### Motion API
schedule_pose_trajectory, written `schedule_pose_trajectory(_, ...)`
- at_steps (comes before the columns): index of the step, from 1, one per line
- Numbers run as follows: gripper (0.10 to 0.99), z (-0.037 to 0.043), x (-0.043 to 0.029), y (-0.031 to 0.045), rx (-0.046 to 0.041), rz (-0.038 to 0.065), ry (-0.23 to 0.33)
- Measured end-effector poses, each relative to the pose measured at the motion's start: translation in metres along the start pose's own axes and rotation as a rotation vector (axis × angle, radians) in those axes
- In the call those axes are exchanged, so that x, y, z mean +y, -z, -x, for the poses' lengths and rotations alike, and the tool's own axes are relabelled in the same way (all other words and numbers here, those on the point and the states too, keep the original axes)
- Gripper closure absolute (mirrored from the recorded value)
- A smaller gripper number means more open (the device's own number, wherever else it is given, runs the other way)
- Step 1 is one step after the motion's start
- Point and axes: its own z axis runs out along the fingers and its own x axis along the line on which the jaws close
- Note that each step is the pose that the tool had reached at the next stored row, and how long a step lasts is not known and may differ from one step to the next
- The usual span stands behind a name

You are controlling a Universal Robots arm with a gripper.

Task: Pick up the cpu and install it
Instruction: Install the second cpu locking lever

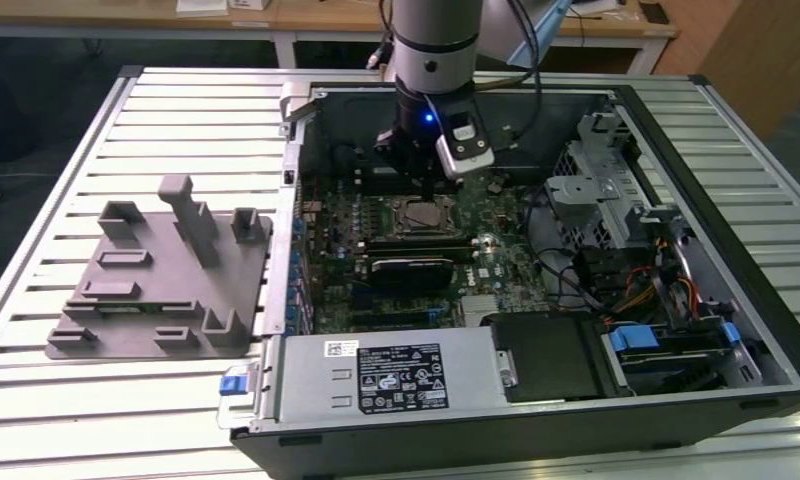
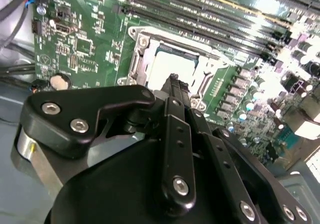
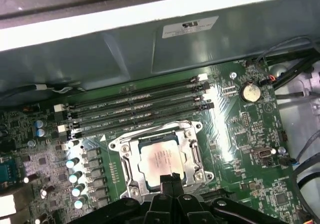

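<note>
The cpu (image 3: 161, 160) already sits in the socket (image 3: 195, 156), directly below the claw (image 3: 171, 180), whose fingers are pressed together, holding nothing. Placement looks finished; next, I judge, the chip needs securing.

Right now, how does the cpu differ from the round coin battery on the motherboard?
The cpu is square with a silvery flat top; the coin battery is round. The cpu sits inside a metal-framed socket below the memory slots, while the coin battery stands off near the board's edge. The cpu looks clearly bigger. Both are shiny metal and lie flat on the green motherboard.
</note>
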Motion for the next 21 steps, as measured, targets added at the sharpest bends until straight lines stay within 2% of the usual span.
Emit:
schedule_pose_trajectory(10, 0.980, 0.0061, -0.0262, 0.0006, 0.0000, -0.001, -0.001)
schedule_pose_trajectory(14, 0.980, 0.0048, -0.0300, -0.0035, 0.0003, 0.000, 0.007)
schedule_pose_trajectory(18, 0.980, 0.0003, -0.0340, -0.0075, 0.0014, 0.001, 0.018)
schedule_pose_trajectory(21, 0.980, -0.0013, -0.0376, -0.0095, 0.0034, 0.010, 0.017)
